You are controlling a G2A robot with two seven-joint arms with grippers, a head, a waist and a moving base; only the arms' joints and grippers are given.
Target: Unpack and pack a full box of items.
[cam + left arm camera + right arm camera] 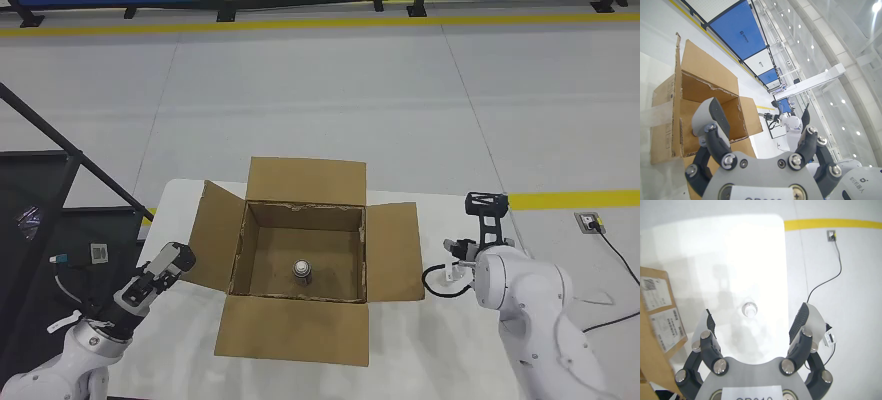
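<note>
Starting at the left side, the left hand (761,113) hangs above the worktop (420,340), just beside the left flap of the box (300,240). Its two fingers (717,111) are wide apart and hold nothing, and it points across the flap toward the box. The box is of brown cardboard and stands in the middle of the worktop with all four flaps folded outward, so its inside is seen from above. On the floor of the box, about in the middle, stands one small item (302,268) with a round pale top; what kind of item it is I cannot tell. To the right of the box, past its right flap, the right hand (756,311) is over the bare worktop and looks straight down. Its fingers are also apart, with nothing between them. Below this hand a small white bottle (749,310) stands upright on the worktop, apart from the box and not touched by the fingers. Further right, on the floor beside the worktop, a black cable (838,266) runs to a floor socket (831,235) near a yellow line (829,223).
</note>
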